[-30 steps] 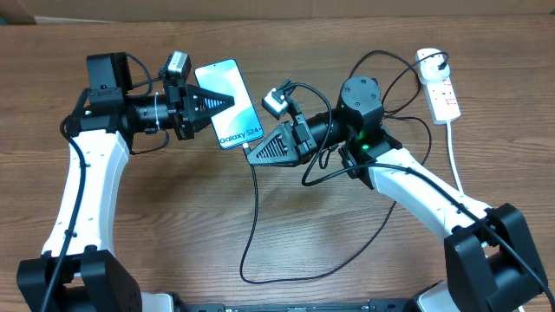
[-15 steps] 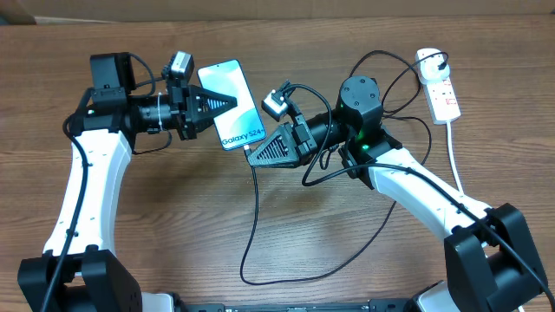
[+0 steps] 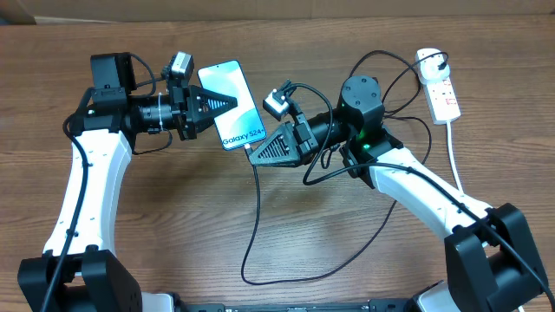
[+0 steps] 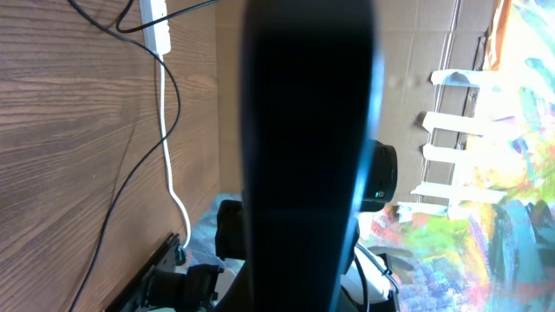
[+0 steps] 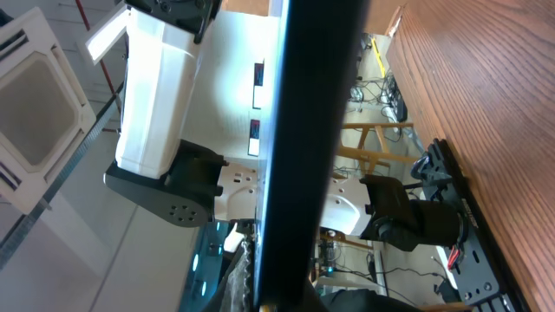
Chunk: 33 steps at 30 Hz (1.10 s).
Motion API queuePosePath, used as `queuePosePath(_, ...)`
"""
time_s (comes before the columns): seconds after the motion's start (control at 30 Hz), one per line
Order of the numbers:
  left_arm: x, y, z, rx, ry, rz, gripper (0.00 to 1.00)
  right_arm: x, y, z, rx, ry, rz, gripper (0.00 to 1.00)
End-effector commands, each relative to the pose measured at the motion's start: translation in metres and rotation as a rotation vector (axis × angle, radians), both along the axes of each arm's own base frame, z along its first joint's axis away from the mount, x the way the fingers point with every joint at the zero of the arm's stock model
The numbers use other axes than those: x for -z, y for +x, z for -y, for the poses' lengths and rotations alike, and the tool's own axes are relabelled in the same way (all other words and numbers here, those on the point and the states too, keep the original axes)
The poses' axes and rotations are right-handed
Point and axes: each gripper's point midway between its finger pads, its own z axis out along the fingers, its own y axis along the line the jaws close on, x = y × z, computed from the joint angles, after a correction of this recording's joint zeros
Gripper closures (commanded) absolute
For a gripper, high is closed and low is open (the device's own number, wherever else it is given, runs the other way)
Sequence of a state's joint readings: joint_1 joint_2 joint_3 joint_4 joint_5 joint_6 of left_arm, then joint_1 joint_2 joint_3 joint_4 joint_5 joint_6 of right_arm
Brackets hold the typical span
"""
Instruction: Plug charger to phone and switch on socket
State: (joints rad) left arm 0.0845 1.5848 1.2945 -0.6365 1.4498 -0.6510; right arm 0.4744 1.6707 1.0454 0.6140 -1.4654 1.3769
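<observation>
In the overhead view my left gripper (image 3: 224,103) is shut on the phone (image 3: 236,111) and holds it above the table, its blue-white "Galaxy S24+" screen facing up. My right gripper (image 3: 253,155) is shut on the plug end of the black charger (image 3: 257,204), right at the phone's lower edge. I cannot tell whether the plug is seated. The phone fills the middle of the left wrist view (image 4: 308,156) and of the right wrist view (image 5: 312,130) as a dark edge-on bar. The white socket (image 3: 438,85) lies at the far right.
The charger's cable loops down to the table's front edge (image 3: 286,279) and back up past the right arm to the socket. The socket's thick white cord (image 3: 454,160) runs toward the front right; it also shows in the left wrist view (image 4: 167,147).
The left arm shifted the phone slightly to the right a second ago. Since half a second ago nothing has visibly moved.
</observation>
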Motion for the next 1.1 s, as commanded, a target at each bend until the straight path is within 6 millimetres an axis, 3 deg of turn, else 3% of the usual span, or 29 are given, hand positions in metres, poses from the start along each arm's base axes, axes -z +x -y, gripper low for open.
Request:
queuePosePath(0.0, -0.0060, -0.0057, 0.0031, 0.033, -0.033, 0.014, 0.96, -0.0036, 0.0066, 0.0053, 0.026, 0.006, 0.010, 0.96)
queuePosePath(1.07, -0.0031, -0.0021, 0.0006, 0.008, -0.024, -0.043, 0.96, -0.0029, 0.0042, 0.0019, 0.022, 0.009, 0.020, 0.96)
